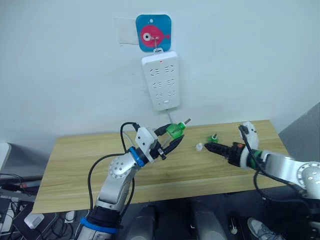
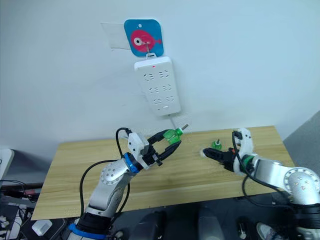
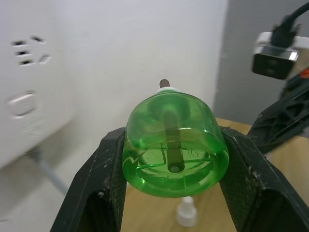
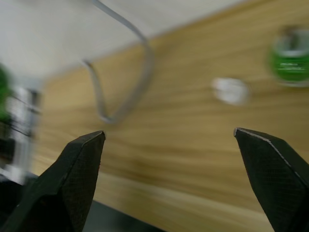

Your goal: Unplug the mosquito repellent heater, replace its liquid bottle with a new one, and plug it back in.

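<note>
My left gripper (image 1: 172, 137) clamps the green bottle (image 3: 175, 144) mid-air below the power strip (image 1: 161, 80), right gripper (image 4: 169, 145) wide open and empty over the table (image 1: 90, 165); heater unseen, so bottle may slip.

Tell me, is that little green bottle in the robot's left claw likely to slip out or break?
The green bottle looks like smooth, rounded clear plastic, so it could twist or slip. The left gripper clamps it on both sides, which should steady it. It seems small and probably light; the thin wick sticking out looks like the delicate part.
</note>
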### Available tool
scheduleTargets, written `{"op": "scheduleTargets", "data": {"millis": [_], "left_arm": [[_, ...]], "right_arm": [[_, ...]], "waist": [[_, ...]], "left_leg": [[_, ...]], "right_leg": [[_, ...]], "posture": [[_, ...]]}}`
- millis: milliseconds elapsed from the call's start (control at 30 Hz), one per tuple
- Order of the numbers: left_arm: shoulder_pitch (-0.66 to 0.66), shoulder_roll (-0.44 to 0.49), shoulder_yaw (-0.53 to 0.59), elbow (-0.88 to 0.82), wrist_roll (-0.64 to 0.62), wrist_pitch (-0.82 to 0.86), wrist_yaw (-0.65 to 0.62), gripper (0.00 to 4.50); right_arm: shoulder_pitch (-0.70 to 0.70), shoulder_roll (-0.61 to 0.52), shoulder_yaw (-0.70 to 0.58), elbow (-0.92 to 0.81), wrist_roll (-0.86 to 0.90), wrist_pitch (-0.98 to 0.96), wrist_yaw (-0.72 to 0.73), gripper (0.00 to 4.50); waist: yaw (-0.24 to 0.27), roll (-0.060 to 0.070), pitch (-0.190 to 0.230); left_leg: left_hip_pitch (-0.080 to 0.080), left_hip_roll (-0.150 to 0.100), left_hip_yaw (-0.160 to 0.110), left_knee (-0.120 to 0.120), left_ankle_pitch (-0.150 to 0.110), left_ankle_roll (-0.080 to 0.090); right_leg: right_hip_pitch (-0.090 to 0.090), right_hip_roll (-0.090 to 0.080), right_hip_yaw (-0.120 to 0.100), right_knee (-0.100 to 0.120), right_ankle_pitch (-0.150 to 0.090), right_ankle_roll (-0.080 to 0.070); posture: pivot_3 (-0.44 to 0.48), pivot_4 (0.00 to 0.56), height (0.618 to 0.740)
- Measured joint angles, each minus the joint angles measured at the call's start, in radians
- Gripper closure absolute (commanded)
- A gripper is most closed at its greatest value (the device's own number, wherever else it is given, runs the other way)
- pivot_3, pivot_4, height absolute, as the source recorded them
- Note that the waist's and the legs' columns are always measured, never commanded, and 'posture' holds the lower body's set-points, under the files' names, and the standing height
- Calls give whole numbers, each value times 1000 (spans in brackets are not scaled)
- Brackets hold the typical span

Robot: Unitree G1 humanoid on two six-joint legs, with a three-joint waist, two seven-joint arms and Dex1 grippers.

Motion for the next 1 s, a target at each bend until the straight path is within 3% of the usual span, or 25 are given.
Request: {"op": "scheduleTargets", "data": {"millis": [100, 233, 400, 600, 1000], "left_arm": [[30, 55, -13, -38, -51, 51, -75, 2269], [36, 77, -16, -66, -108, 77, -142, 2269], [31, 103, -11, -78, -128, 84, -178, 2269], [46, 125, -4, -99, -126, 82, -187, 2269], [105, 150, 4, -157, -123, 81, -169, 2269]], "right_arm": [[-47, -181, 58, 79, -236, 21, 168, 24], [-156, -218, 157, 274, -496, -10, 355, 24], [-242, -202, 298, 465, -778, -110, 581, 24], [-328, -134, 359, 665, -999, -219, 769, 24], [-413, -28, 350, 870, -1199, -220, 909, 24]], "waist": [[-4, 1, 2], [-4, 0, 8], [1, 0, 18], [5, 0, 29], [9, 0, 32]], "left_leg": [[1, 0, 0, 0, 0, 1], [7, 2, 0, -1, -1, 2], [7, 1, 2, -1, -2, 4], [7, 1, 1, -1, -2, 4], [6, -1, 0, -1, -3, 4]], "right_leg": [[2, 0, -1, -3, -2, 2], [12, 1, -1, -12, -3, 5], [11, 0, 1, -12, -1, 2], [11, -3, 1, -12, -1, 1], [11, -6, 0, -12, -1, 1]], "posture": [[-61, 288, 740], [-39, 295, 740], [-19, 301, 740], [-7, 302, 740], [40, 299, 740]]}}
